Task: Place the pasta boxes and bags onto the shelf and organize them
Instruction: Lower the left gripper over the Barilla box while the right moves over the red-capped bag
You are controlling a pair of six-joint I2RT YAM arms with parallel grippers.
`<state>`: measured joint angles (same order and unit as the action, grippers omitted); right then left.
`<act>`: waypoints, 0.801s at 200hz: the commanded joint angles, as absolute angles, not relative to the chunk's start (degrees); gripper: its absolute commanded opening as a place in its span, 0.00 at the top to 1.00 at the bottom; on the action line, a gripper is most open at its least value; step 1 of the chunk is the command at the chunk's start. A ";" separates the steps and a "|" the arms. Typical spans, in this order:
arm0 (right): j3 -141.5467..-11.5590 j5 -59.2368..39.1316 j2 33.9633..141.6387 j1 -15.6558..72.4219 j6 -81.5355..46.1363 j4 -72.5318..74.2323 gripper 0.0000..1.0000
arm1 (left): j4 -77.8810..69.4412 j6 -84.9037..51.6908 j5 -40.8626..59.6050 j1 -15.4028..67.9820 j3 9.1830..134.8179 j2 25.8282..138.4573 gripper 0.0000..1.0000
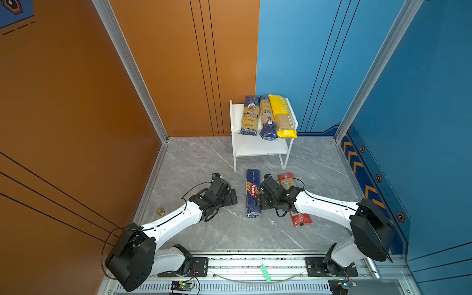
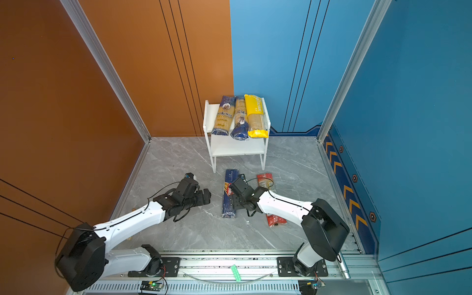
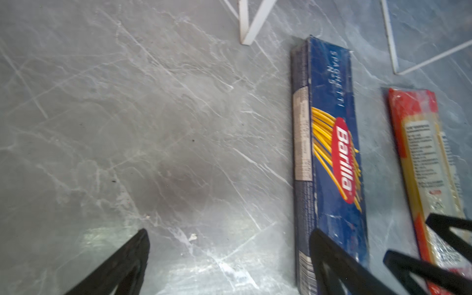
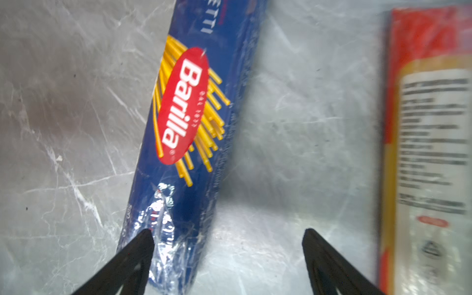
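Note:
The white shelf [image 1: 258, 149] [image 2: 236, 150] stands at the back. Its upper board carries two navy-and-yellow ankara packs [image 1: 249, 115] [image 1: 267, 120] and a bright yellow pack [image 1: 282, 115] side by side. On the floor in front lie the dark blue Barilla pack [image 1: 252, 194] [image 3: 332, 153] [image 4: 184, 107] and the clear pack with red ends [image 1: 286, 180] [image 4: 429, 127]. My right gripper [image 1: 258, 200] [image 4: 228, 237] is open just above the Barilla pack, which sits close to one finger. My left gripper [image 1: 233, 198] [image 3: 229, 245] is open over bare floor beside that pack's other side.
The right forearm crosses over the red-ended pack. Thin white shelf legs [image 3: 245, 25] stand just beyond the packs. A small brass object [image 1: 160, 211] sits just inside the floor's left edge. A green strip [image 1: 265, 272] lies on the front rail. Walls close in the left, back and right.

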<state>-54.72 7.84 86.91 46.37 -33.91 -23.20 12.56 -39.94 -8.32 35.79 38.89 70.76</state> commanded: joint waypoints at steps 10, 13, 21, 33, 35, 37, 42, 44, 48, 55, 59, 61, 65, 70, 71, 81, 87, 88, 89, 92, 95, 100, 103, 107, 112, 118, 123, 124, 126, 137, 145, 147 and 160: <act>-53.36 9.42 81.51 41.73 -30.73 -27.53 0.11 | 11.26 -40.62 -7.80 39.00 39.02 68.94 0.02; -53.21 9.39 81.14 41.31 -30.62 -27.63 0.11 | 11.26 -41.00 -7.81 39.31 39.28 69.05 0.02; -52.80 9.27 80.06 40.66 -30.37 -27.85 0.11 | 11.70 -41.99 -7.62 39.93 39.49 69.40 0.02; -52.12 9.13 78.53 37.45 -30.24 -27.86 0.11 | 12.02 -43.31 -7.03 40.63 40.05 70.40 0.02; -51.94 9.14 78.21 37.09 -30.19 -27.86 0.11 | 12.10 -43.46 -6.97 40.77 40.18 70.64 0.02; -51.77 9.14 78.02 36.89 -30.16 -27.86 0.11 | 12.12 -43.60 -6.95 40.91 40.26 70.81 0.02; -51.54 9.07 77.51 36.31 -30.05 -27.91 0.11 | 12.19 -44.04 -6.89 41.29 40.60 71.40 0.02; -51.45 9.06 77.27 36.06 -30.06 -27.87 0.11 | 12.21 -44.17 -7.00 41.48 40.71 71.66 0.02; -51.23 8.93 76.99 35.62 -29.98 -27.91 0.11 | 12.18 -44.42 -7.03 41.84 40.93 72.19 0.02; -50.94 8.86 76.58 34.81 -29.80 -27.86 0.10 | 12.13 -44.69 -6.92 42.45 41.52 73.17 0.02; -50.78 8.77 76.36 34.43 -29.70 -27.86 0.10 | 12.15 -44.73 -7.02 42.76 41.91 73.86 0.02; -50.73 8.72 76.26 34.31 -29.64 -27.86 0.10 | 12.13 -44.78 -6.98 42.99 42.19 74.14 0.02; -50.59 8.66 76.18 33.97 -29.54 -27.86 0.10 | 12.13 -44.82 -7.03 43.40 42.56 74.89 0.02; -50.46 8.60 76.07 33.61 -29.33 -27.86 0.10 | 12.13 -44.82 -6.97 44.01 43.38 75.90 0.02; -50.41 8.56 76.05 33.50 -29.30 -27.86 0.10 | 12.13 -44.82 -7.00 44.11 43.53 76.10 0.02; -50.15 8.31 75.82 33.01 -28.93 -27.88 0.10 | 12.13 -44.73 -6.87 45.15 45.21 78.17 0.02; -49.97 8.27 75.71 32.67 -28.83 -27.85 0.10 | 12.13 -44.74 -6.76 45.76 46.08 79.36 0.02; -49.95 8.22 75.69 32.64 -28.74 -27.86 0.10 | 12.13 -44.74 -6.81 45.86 46.20 79.58 0.02; -49.93 8.24 75.64 32.58 -28.74 -27.86 0.10 | 12.13 -44.74 -6.79 45.91 46.44 79.78 0.02; -49.85 8.18 75.54 32.38 -28.67 -27.80 0.10 | 12.13 -44.74 -6.77 46.22 46.92 80.42 0.02; -49.76 8.14 75.50 32.24 -28.59 -27.78 0.10 | 12.13 -44.74 -6.77 46.57 47.41 81.10 0.02; -49.55 8.03 75.41 31.96 -28.49 -27.77 0.10 | 12.10 -44.74 -6.76 47.05 48.18 82.05 0.02; -49.42 7.87 75.32 31.70 -28.40 -27.77 0.10 | 12.13 -44.74 -6.70 47.20 48.70 82.68 0.02; -49.28 7.74 75.23 31.50 -28.35 -27.70 0.10 | 12.13 -44.74 -6.75 47.63 49.37 83.47 0.02; -49.03 7.53 75.06 31.22 -28.30 -27.56 0.10 | 12.13 -44.78 -6.83 48.00 50.03 84.32 0.02; -48.64 7.30 74.90 30.88 -28.30 -27.39 0.10 | 12.12 -44.98 -6.93 48.52 50.84 85.39 0.02; -48.38 7.08 74.67 30.62 -28.30 -27.09 0.10 | 12.18 -45.08 -6.89 48.75 51.41 86.21 0.02; -48.32 7.01 74.65 30.56 -28.26 -27.04 0.10 | 12.20 -45.09 -6.92 48.85 51.54 86.35 0.02; -48.14 6.98 74.52 30.51 -28.29 -26.93 0.10 | 12.19 -45.13 -6.92 48.99 51.80 86.67 0.02; -47.28 6.53 74.03 29.96 -28.21 -26.37 0.10 | 12.37 -45.17 -6.59 49.46 53.00 88.30 0.02; -46.69 6.24 73.67 29.52 -28.13 -25.91 0.10 | 12.92 -45.34 -6.50 49.85 53.99 89.50 0.02; -46.50 6.13 73.55 29.42 -28.13 -25.81 0.10 | 13.07 -45.35 -6.44 49.97 54.10 89.76 0.02; -45.49 5.30 73.07 28.54 -27.97 -25.11 0.10 | 14.50 -45.35 -6.30 50.46 55.61 91.65 0.02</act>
<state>-47.40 7.11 74.85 29.87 -29.30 -25.98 11.75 -44.71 -7.18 49.36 52.64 88.99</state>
